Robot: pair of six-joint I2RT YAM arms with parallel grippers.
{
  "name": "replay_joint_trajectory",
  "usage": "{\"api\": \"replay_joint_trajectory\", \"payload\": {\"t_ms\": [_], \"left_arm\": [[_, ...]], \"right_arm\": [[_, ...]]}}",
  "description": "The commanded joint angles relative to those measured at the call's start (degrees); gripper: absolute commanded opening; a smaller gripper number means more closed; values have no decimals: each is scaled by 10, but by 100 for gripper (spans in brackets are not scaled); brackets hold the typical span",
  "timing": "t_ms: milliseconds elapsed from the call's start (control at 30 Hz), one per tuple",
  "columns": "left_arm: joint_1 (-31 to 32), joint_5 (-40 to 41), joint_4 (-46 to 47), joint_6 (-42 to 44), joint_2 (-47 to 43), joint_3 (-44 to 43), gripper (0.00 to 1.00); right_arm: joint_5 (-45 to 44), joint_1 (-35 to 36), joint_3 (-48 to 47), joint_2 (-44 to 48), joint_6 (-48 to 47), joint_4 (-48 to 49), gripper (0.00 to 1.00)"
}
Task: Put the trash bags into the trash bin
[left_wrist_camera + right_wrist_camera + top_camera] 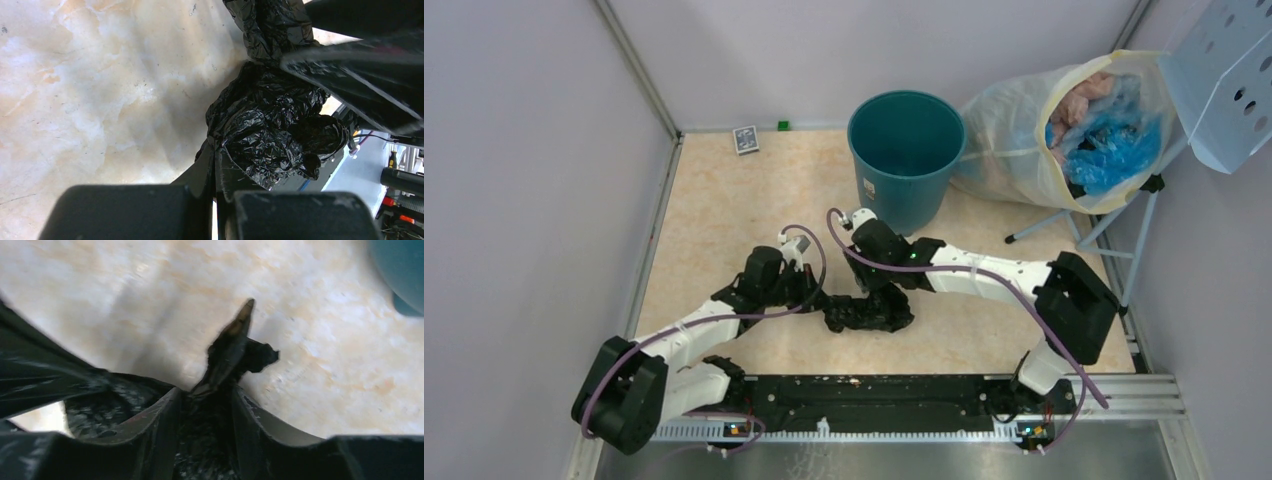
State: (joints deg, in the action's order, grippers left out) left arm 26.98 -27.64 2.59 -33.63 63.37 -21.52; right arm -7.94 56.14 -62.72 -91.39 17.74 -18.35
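While trash bags (869,310) lie outside trash bin (904,205), sack (1009,150) holds blue plastic (1114,145).

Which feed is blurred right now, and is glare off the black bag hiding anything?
Right wrist: motion-smeared; tabletop and trash bin soft, trash bag blurred but still showing glints and crinkles. Left wrist: sharp, only small glints on the bag's crinkles, nothing washed out. Top external: crisp, even light, bag a dark lump.

- Beige marble-patterned table top (714,220) is bounded by walls at left and back.
- Teal trash bin (906,160) is stood upright at the far side.
- Crumpled black trash bag (869,312) is laid nearer the front, apart from the bin.
- Small patterned box (745,139) and green cube (783,125) are placed at the far edge, left of the bin.
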Motion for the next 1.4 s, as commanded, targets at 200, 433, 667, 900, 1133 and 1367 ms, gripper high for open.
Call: {"api": "replay_joint_trajectory", "payload": {"t_ms": [200, 433, 667, 900, 1133, 1367], "left_arm": [[1, 56, -17, 6, -32, -6, 0], [-1, 153, -77, -24, -61, -2, 0], [-5, 184, -89, -55, -112, 7, 0], [-11, 205, -89, -72, -181, 3, 0], [-12, 248, -176, -29, -200, -113, 4], [-14, 375, -247, -4, -199, -208, 0]], "right_arm": [[-214, 0, -35, 39, 55, -110, 0], [-240, -73, 75, 217, 127, -121, 0], [-171, -204, 197, 441, 161, -101, 0], [-118, -224, 217, 464, 159, -122, 0], [-100, -224, 193, 431, 171, -141, 0], [-159, -225, 210, 430, 225, -165, 0]]}}
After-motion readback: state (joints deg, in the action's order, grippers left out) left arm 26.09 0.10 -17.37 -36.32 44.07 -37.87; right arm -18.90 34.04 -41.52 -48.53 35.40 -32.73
